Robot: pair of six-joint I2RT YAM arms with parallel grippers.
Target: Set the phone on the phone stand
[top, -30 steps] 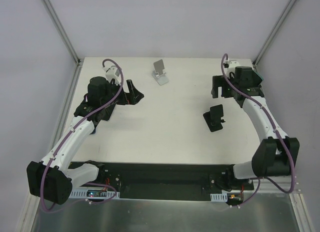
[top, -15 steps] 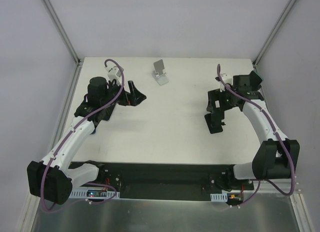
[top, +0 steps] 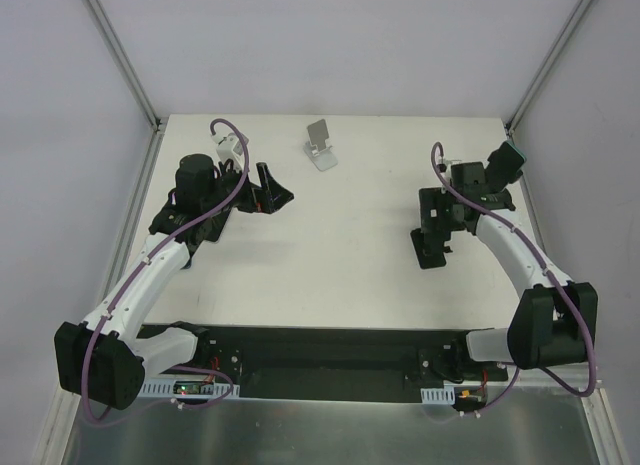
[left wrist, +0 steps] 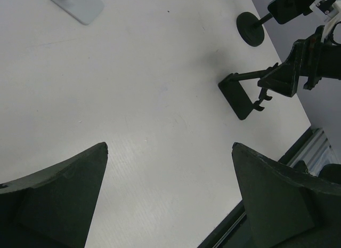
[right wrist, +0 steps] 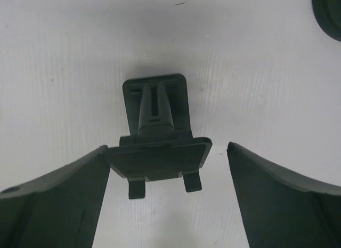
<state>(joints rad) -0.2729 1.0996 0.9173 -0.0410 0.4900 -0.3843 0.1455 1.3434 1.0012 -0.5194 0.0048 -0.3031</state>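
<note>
Risks first; right gripper [right wrist: 166,149] hangs with fingers spread wide and nothing held, straddling the black phone stand [right wrist: 155,101]; the stand looks light and hinged, so closing on the tilted cradle plate could fold it or tip it; one finger landing first would shove it across the table [top: 340,255]; the two small hooks on the cradle's lower edge could snag a finger; also unclear that the stand is the thing to grip, since the task wants the phone moved; farther right a dark slab [top: 503,163] with a teal edge sits up on a stalk with a round foot [left wrist: 250,34]; possibly the phone, cannot tell; the right wrist is close to it, so a careless swing could knock it over; left gripper [left wrist: 169,146] is likewise spread and empty, hovering over bare table on the left, low risk; silver stand [top: 321,147] at the far edge is well apart from both arms but could be taken for the target.

Position; the black phone stand is upright on the table, right of centre, directly under the right gripper and between its fingers; the wrist view shows a gap only on the right side; cradle plate nearer the camera, base beyond; the dark slab lies beyond and to the right, near the table's right edge.
</note>
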